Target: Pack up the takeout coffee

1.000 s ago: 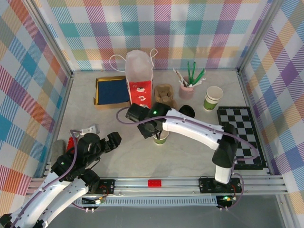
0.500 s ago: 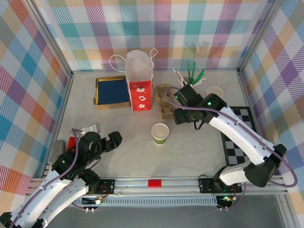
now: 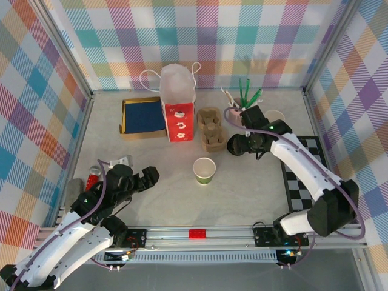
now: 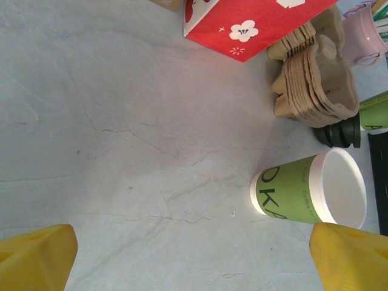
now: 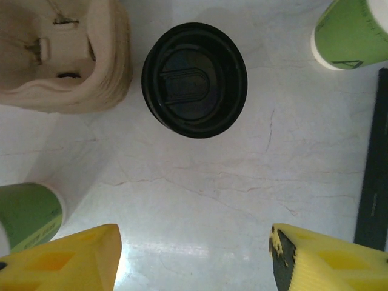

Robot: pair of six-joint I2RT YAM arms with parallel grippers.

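Note:
The takeout coffee cup (image 3: pixel 204 170), a green paper cup, stands upright mid-table with its top open and no lid on it; it also appears in the left wrist view (image 4: pixel 309 194) and at the lower left of the right wrist view (image 5: pixel 24 215). A loose black lid (image 5: pixel 194 79) lies flat on the table beside the cardboard carriers. My right gripper (image 3: pixel 241 145) hovers over that lid, open, with its fingertips (image 5: pixel 194 260) apart over bare table short of the lid. My left gripper (image 3: pixel 148 177) is open and empty near the front left, left of the cup (image 4: pixel 194 254).
A tall red bag (image 3: pixel 179 112) stands at the back. Cardboard cup carriers (image 3: pixel 212 128) lie beside it. A pink mug of stirrers (image 3: pixel 239 103), a lidless cup stack (image 5: pixel 351 30), a blue box (image 3: pixel 143 116) and a checkered mat (image 3: pixel 309 176) surround the working area.
My right arm has left the green cup at mid-table and swung back and right to hover over the black lid. The cup stays standing. My left arm has barely shifted.

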